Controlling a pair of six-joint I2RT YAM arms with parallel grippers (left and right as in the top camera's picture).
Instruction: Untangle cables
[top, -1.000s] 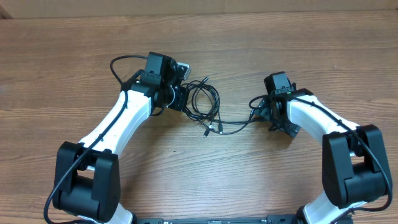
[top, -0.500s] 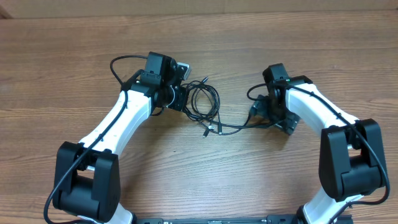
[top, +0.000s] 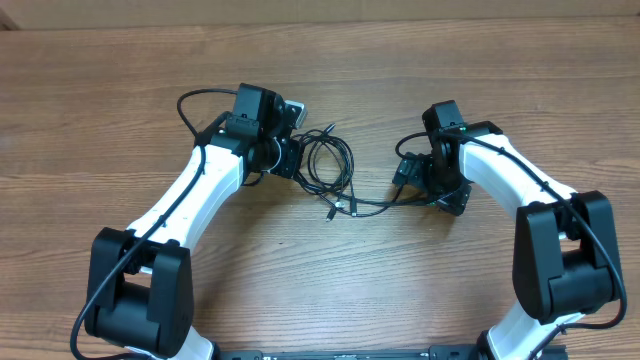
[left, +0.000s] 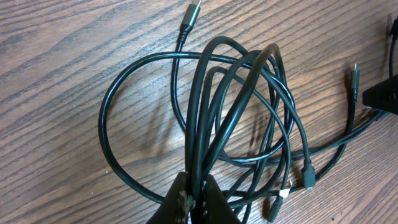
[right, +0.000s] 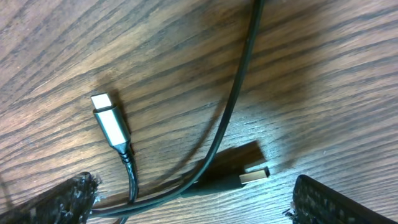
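A tangle of thin black cables (top: 330, 165) lies on the wooden table between the arms; in the left wrist view the cables (left: 236, 106) show as several overlapping loops with plug ends. My left gripper (left: 198, 198) is shut on a bundle of these strands at the left edge of the tangle (top: 291, 158). One strand (top: 375, 205) runs right toward my right gripper (top: 420, 182). In the right wrist view my right gripper (right: 199, 199) is open, its fingers on either side of a black cable (right: 230, 118), a USB plug (right: 245, 177) and a silver plug (right: 111, 127).
The wooden table (top: 330, 60) stretches around the arms. A thicker black wire (top: 195, 100) loops off the left arm. A loose plug end (top: 332, 211) lies at the front of the tangle.
My right gripper has moved left toward the tangle, over the cable's end. The left arm and the tangle have not moved.
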